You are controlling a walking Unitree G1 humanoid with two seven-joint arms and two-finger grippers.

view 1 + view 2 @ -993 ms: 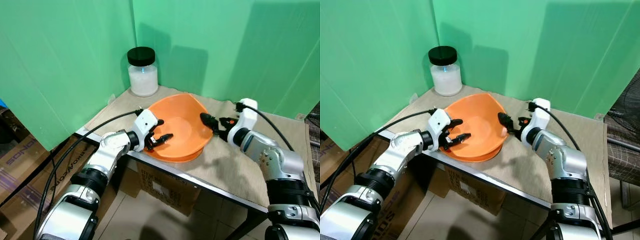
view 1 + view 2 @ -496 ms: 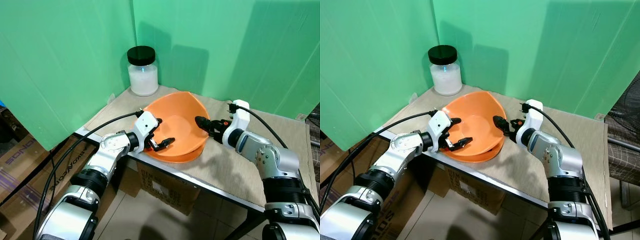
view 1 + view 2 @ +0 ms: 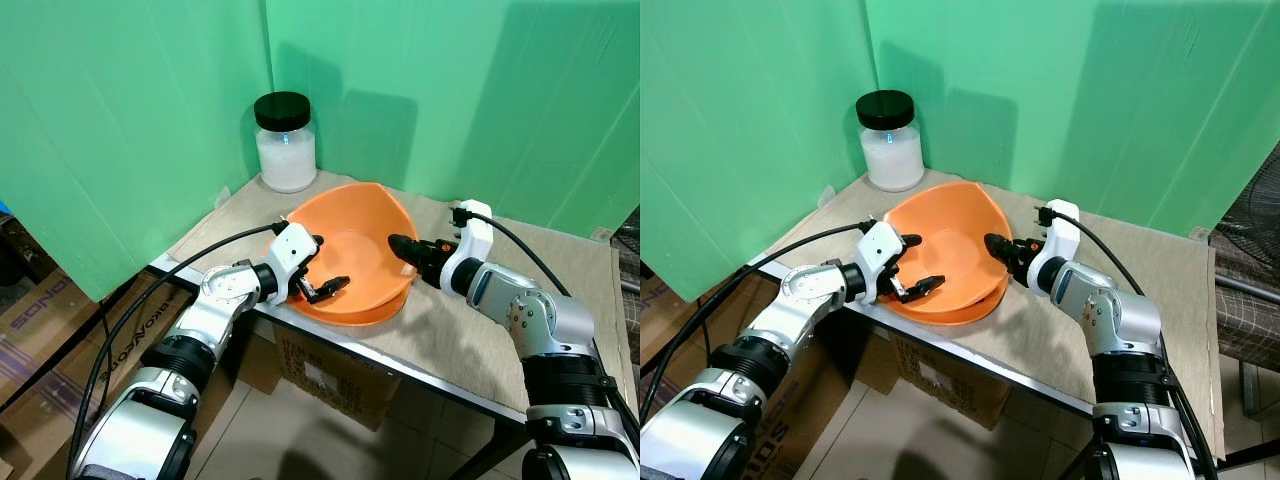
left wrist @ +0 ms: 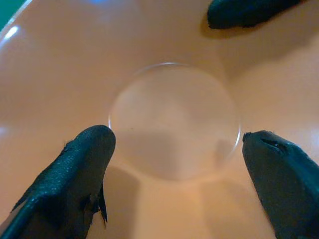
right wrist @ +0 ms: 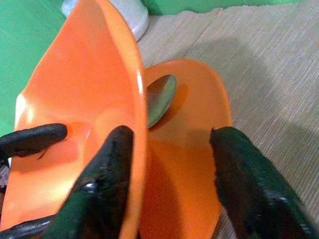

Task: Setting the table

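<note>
1. We look down at a counter (image 3: 560,290) covered with a beige woven mat, set in a corner of green screens.
2. An orange bowl (image 3: 355,262) sits at the near left edge of the counter, tipped so that its right side is raised.
3. Under it lies a second orange dish (image 5: 192,164), flat on the mat. In the right wrist view a metal spoon (image 5: 160,98) rests on this dish, partly hidden behind the tipped bowl.
4. Our left gripper (image 3: 322,268) reaches into the bowl from the near left. Its two black fingers are spread wide apart, holding nothing. In the left wrist view they frame the round flat bottom of the bowl (image 4: 174,119).
5. Our right gripper (image 3: 403,248) reaches in from the right. Its fingers straddle the raised right rim of the bowl, one inside and one outside. The gap between them is wide. The inner finger (image 5: 107,169) lies against the inside wall of the bowl; the outer one stands clear of it.
6. A glass jar (image 3: 285,148) with a black lid and white contents stands at the far left corner of the counter, close behind the bowl.
7. Cardboard boxes (image 3: 330,375) sit on the floor beneath the counter.
</note>
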